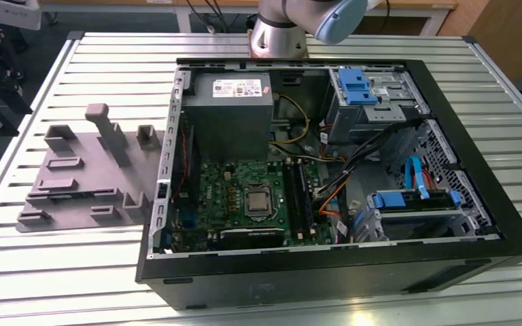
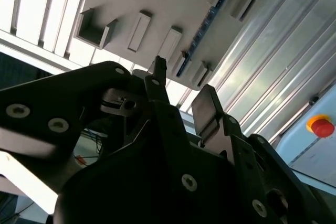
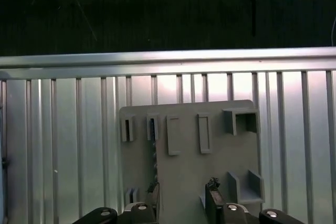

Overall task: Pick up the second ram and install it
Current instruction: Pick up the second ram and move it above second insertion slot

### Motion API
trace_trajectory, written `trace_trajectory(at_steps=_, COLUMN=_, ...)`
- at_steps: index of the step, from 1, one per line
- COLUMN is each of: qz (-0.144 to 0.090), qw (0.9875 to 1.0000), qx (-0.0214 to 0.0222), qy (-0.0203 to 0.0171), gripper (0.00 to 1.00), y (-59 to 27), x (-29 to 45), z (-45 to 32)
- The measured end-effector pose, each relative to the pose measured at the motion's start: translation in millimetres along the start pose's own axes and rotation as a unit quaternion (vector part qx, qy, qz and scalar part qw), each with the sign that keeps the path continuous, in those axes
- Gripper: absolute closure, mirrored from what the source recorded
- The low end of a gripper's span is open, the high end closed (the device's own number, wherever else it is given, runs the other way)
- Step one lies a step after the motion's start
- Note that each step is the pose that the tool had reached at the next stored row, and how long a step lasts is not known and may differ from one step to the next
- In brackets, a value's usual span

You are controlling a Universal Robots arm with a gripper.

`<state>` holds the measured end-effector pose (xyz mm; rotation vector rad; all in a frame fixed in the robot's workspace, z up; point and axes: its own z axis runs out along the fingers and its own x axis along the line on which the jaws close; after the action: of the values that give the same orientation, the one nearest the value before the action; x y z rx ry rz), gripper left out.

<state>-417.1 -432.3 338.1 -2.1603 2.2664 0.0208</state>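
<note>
The second ram (image 3: 154,156) stands on its thin edge in a slot of the grey fixture (image 3: 220,156), which lies on the slatted metal table. In the second wrist view the ram (image 2: 205,22) is a dark bluish strip running between the fixture's (image 2: 142,3) blocks. My gripper (image 3: 182,190) hangs above the fixture, open, with nothing between its black fingertips (image 3: 212,184). One fingertip looks close to the ram's near end but is well above it, and they do not touch. In the second wrist view the gripper (image 2: 184,85) also stands open. The motherboard's black memory slots (image 1: 296,197) lie inside the open computer case (image 1: 334,272).
The fixture (image 1: 84,176) sits at the exterior view's left of the case, with several raised blocks. Inside the case are a power supply (image 1: 229,102), drive bays (image 1: 370,95) and loose cables (image 1: 334,197). A red button (image 2: 320,126) sits off the table's edge.
</note>
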Motion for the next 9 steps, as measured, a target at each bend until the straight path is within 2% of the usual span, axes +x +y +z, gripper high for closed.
trace_trajectory(at_steps=3, qz=0.000, qw=1.0000, qx=-0.0002, qy=-0.0015, gripper=0.53, y=0.1, x=1.7, z=3.8)
trace_trajectory(at_steps=9, qz=-0.006, qw=1.0000, qx=-0.0001, qy=-0.0043, gripper=0.53, y=0.7, x=9.8, z=12.9)
